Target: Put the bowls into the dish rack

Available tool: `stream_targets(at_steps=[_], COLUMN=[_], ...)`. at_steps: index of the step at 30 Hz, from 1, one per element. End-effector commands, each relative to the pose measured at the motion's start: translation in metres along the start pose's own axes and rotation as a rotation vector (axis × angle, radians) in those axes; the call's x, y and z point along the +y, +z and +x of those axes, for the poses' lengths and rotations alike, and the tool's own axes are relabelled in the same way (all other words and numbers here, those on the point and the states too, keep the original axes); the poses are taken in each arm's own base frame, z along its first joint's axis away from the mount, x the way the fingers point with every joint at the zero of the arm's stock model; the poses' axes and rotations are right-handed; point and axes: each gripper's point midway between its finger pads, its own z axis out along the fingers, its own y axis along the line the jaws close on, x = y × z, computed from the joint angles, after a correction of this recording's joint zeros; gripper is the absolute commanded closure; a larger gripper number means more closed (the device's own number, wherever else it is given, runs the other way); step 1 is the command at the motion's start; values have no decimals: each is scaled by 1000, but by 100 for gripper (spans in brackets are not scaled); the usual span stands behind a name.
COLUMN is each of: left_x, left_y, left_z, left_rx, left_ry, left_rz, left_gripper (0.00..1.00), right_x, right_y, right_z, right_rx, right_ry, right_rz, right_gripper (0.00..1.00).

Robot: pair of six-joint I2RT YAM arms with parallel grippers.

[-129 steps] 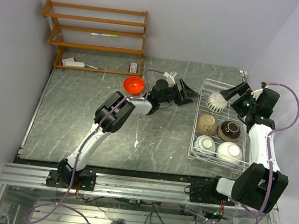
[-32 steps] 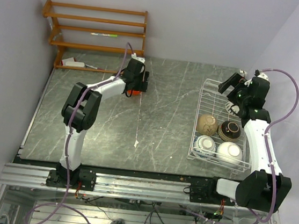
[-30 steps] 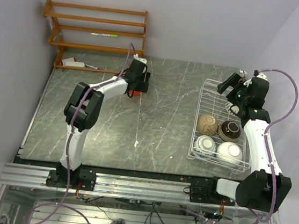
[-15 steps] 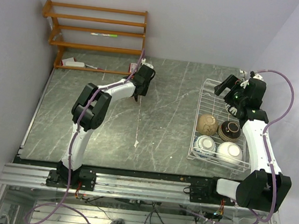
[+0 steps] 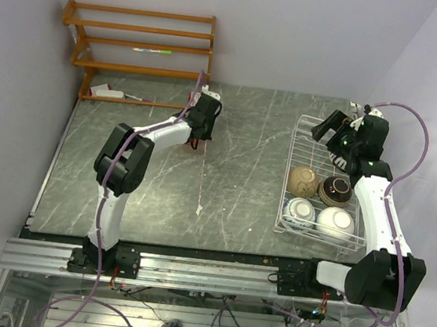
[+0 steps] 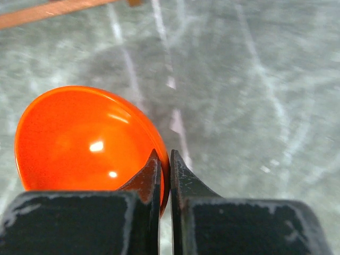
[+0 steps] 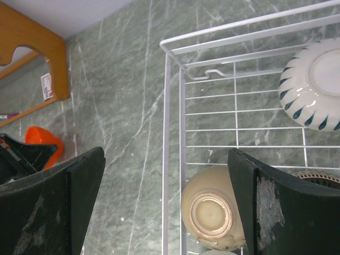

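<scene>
My left gripper (image 6: 164, 175) is shut on the rim of the bright orange-red bowl (image 6: 79, 138), one finger inside and one outside. The bowl stands on the grey marbled table at the far middle, also seen as the orange bowl (image 7: 42, 139) from the right wrist. The white wire dish rack (image 5: 289, 179) on the right holds a cream bowl (image 5: 303, 180), a dark-rimmed brown bowl (image 5: 334, 191), a blue-and-white bowl (image 5: 300, 211) and a plain white bowl (image 5: 335, 222). Another white bowl with blue marks (image 7: 313, 87) lies upside down at its far end. My right gripper (image 7: 166, 159) hangs open over the rack's far left corner, holding nothing.
A brown wooden shelf unit (image 5: 137, 44) stands against the back wall at the left, with small items on its lowest board. Walls close in the table on the left, back and right. The rack's rim (image 7: 167, 106) runs right below my right fingers.
My left gripper has shut on the orange bowl's rim, and the left arm has shifted slightly. The right gripper has drifted a little to the left, still open.
</scene>
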Motion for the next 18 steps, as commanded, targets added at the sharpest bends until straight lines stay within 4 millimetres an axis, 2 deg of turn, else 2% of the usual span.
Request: stream_targets(at_steps=[1, 6, 11, 14, 18], left_x=[-56, -101, -125, -134, -153], left_y=[-52, -119, -175, -195, -208], left_z=[-46, -97, -133, -144, -153], left_rx=[-109, -195, -216, -194, -152], left_ry=[-195, -433, -693, -860, -985], left_rz=[345, 707, 1017, 1178, 1308], left_gripper=[93, 93, 93, 93, 93], right_x=[20, 44, 68, 88, 106], right_y=[-13, -22, -37, -47, -57], right_z=[4, 15, 22, 22, 24], right_rx=[7, 27, 20, 10, 9], right_ry=[-33, -87, -138, -165, -213], right_rz=[-94, -208, -283, -325, -342], right_gripper=[0, 0, 0, 0, 0])
